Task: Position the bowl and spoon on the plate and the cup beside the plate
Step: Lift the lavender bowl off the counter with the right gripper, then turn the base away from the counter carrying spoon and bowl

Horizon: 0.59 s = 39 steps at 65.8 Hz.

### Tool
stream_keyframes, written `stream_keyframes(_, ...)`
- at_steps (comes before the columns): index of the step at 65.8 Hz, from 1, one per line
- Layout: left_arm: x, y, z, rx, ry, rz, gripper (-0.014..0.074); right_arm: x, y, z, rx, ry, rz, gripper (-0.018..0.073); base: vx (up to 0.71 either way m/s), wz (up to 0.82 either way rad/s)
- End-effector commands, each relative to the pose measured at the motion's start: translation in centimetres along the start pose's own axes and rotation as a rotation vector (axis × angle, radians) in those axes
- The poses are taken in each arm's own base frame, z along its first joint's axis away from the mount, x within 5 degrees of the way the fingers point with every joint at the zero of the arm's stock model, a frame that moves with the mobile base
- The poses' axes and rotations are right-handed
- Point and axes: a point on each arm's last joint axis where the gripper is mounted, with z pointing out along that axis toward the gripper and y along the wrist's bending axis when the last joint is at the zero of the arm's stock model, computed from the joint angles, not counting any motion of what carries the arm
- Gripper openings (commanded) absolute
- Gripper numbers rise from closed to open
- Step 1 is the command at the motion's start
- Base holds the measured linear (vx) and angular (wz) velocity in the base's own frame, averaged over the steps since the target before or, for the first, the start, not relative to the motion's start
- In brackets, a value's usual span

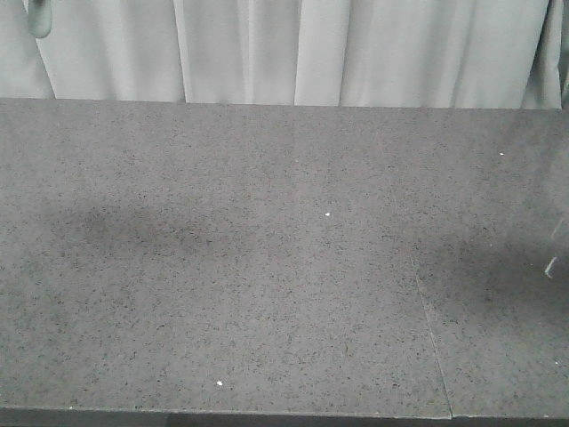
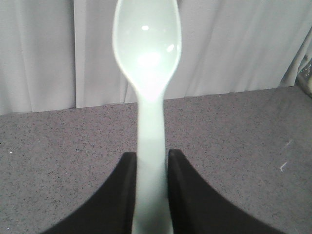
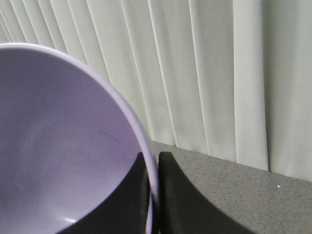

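In the left wrist view, the pale mint-white spoon [image 2: 147,58] stands upright with its oval head up in front of the curtain. My left gripper [image 2: 151,161] is shut on its handle, well above the table. In the right wrist view, my right gripper [image 3: 153,163] is shut on the rim of the lavender bowl [image 3: 58,146], one finger inside and one outside. The bowl fills the left of that view and is held off the table. A pale sliver at the front view's top left corner looks like the spoon [image 1: 38,18]. The plate and the cup are out of view.
A grey speckled table [image 1: 284,267] spans the front view, with a seam [image 1: 431,338] running toward the front edge on the right. A pleated white curtain [image 1: 356,53] hangs behind the far edge. A faint pale mark [image 1: 553,265] shows at the right border.
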Motion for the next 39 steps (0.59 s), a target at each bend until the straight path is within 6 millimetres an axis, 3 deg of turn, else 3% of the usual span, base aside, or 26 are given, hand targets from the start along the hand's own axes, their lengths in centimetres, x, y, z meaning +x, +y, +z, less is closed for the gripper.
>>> stream_keyframes(1, -1.39, -0.98, -1.89, 0.027, -0.112, 0.001, -0.0007, -1.41, 1.54, -0.66, -0.029, -0.087, -0.03, -0.0005, 0.0, 0.0)
stream_keyframes(39, -1.39, -0.98, -1.89, 0.027, -0.112, 0.001, -0.0007, -1.41, 1.54, -0.66, -0.029, -0.087, -0.03, -0.0005, 0.0, -0.03)
